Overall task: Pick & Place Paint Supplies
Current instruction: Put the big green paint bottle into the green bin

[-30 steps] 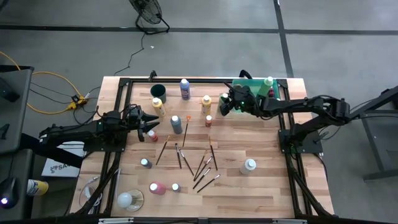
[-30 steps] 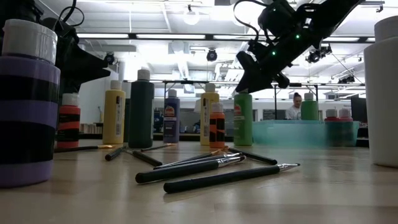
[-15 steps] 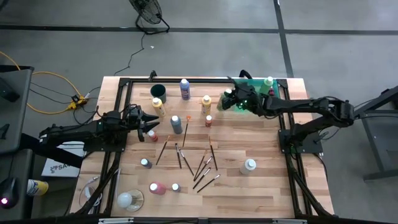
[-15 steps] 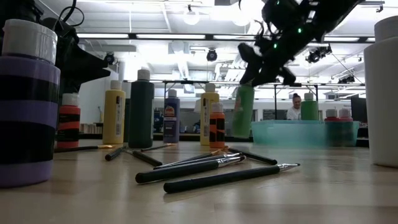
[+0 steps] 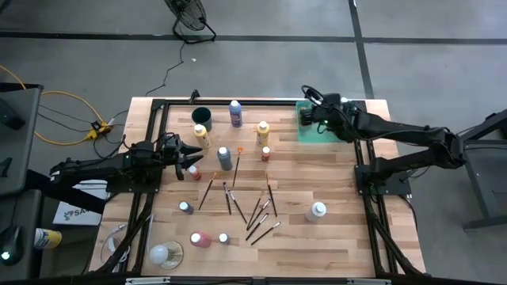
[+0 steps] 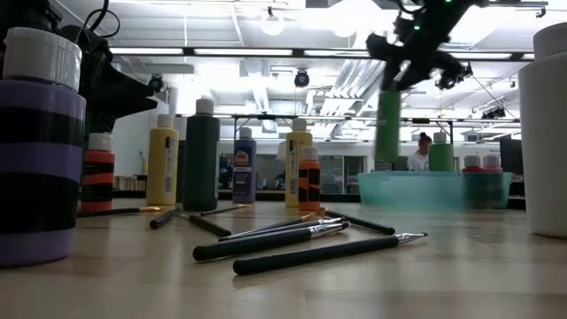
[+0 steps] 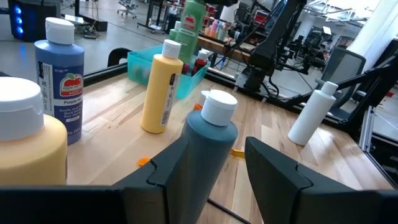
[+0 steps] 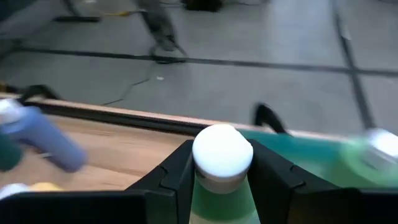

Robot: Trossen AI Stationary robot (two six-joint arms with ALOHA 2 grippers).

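Observation:
My right gripper is shut on a green paint bottle with a white cap. It holds the bottle in the air at the left side of the translucent green tray. The tray stands at the table's far right and holds another green bottle. My left gripper stays level and open at the table's left. A dark teal bottle stands on the table just ahead of its fingers, untouched. Thin brushes lie in the middle of the table. My right gripper pinches the green bottle's neck, just under the white cap, between its two fingers. The fingers come from the table's right side, slanting downward. The bottle hangs roughly upright below them, its base clear of the table and higher than the tray's rim.
A dark cup, a blue bottle and two yellow bottles stand at the back. A small orange bottle is mid-table. A white bottle stands at the right and a pink one lies near the front.
My right gripper has risen and gone toward the table's far right, to the tray, rolling its wrist on the way. The green bottle, which stood on the table left of the tray, is now lifted clear and carried along.

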